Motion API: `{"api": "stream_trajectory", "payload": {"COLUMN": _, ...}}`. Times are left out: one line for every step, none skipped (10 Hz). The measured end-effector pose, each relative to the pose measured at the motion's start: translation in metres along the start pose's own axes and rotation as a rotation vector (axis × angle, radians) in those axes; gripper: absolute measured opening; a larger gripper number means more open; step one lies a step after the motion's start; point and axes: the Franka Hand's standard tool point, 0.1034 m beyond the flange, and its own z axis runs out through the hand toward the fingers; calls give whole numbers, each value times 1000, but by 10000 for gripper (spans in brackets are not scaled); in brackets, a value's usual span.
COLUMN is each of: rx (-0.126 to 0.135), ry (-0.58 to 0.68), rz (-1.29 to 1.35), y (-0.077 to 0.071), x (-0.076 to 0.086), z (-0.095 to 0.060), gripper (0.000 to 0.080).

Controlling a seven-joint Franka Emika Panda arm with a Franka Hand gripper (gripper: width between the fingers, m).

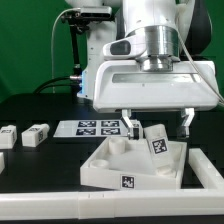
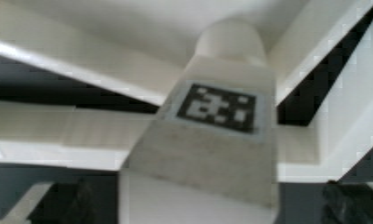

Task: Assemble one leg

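The leg, a small white block with a black-and-white tag, stands tilted in the exterior view's right part of the large white square piece. My gripper hangs right over it, open, with one finger on each side of the leg's top and a gap to both. In the wrist view the leg fills the middle, its tag facing the camera. The dark fingertips sit at the corners, apart from it. The square piece lies behind the leg.
Other loose white legs lie on the black table at the exterior view's left. The marker board lies flat behind the square piece. A white bar runs along the front.
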Motion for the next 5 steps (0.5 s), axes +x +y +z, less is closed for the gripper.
{"api": "stream_trajectory", "payload": {"rx": 1, "ry": -2, "rz": 0, "y": 0, "x": 1, "z": 0, "gripper": 649}}
{"api": "stream_trajectory", "payload": {"rx": 17, "ry": -79, "rz": 4, "y": -4, "x": -6, "z": 2, "gripper": 649}}
{"api": "stream_trajectory", "payload": {"rx": 47, "ry": -211, "rz": 8, "y": -10, "x": -8, "z": 1, "gripper": 649}}
{"api": "stream_trajectory", "payload": {"rx": 66, "ry": -308, "rz": 11, "y": -10, "x": -2, "z": 0, "gripper": 649}}
{"api": "stream_trajectory", "payload": {"rx": 79, "ry": -386, "rz": 12, "y": -10, "x": -1, "z": 0, "gripper": 649}}
